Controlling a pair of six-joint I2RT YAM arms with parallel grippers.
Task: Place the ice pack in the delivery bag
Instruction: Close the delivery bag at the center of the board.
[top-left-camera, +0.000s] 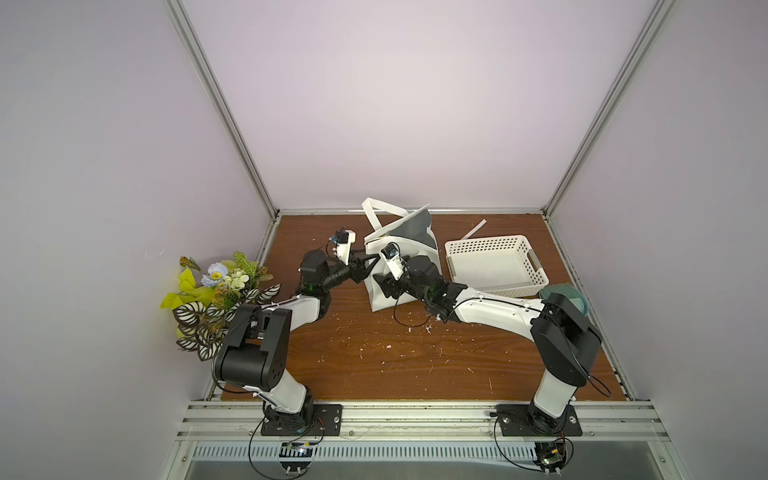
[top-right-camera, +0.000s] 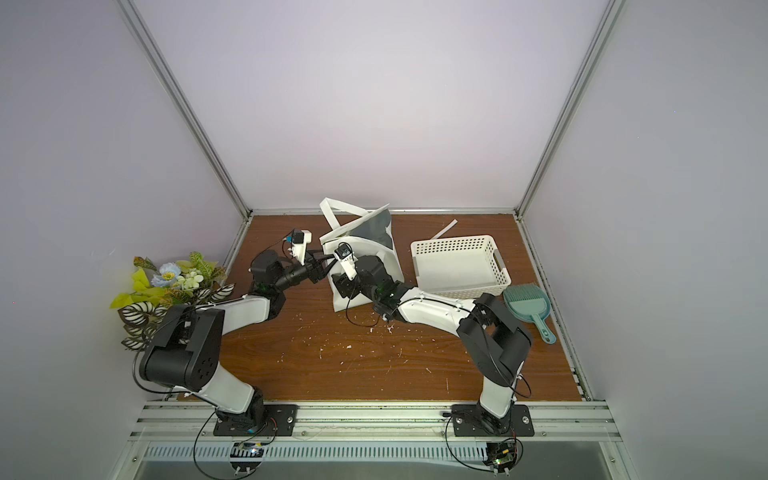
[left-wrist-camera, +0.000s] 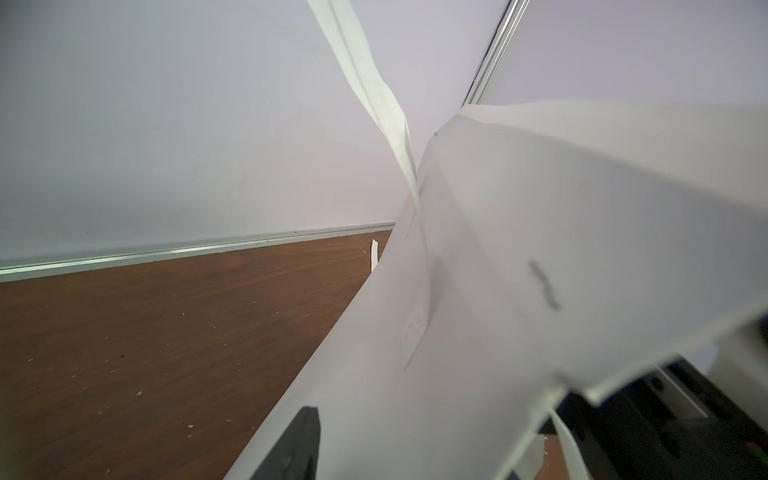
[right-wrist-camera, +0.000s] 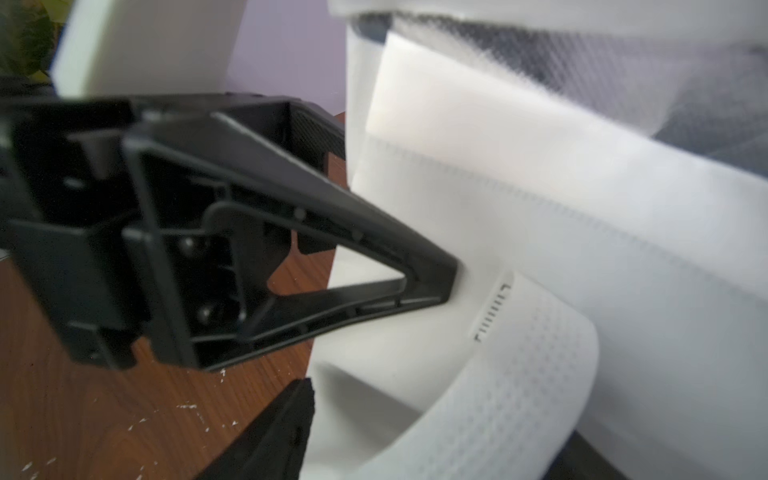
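We see the ice pack nowhere, not between any fingers, so perhaps it is inside already; a wall of the bag (top-left-camera: 419, 245) stands between the spread fingers of the left gripper (top-left-camera: 365, 258), those of the right gripper (top-left-camera: 382, 283) spread just beside it.

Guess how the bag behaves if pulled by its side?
Likely floppy: the bag creases and leans. Thin fabric, probably light; the left gripper at its side may drag or tip it. The strap curls, likely limp.

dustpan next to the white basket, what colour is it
Teal green. The dustpan shows best in a top view.
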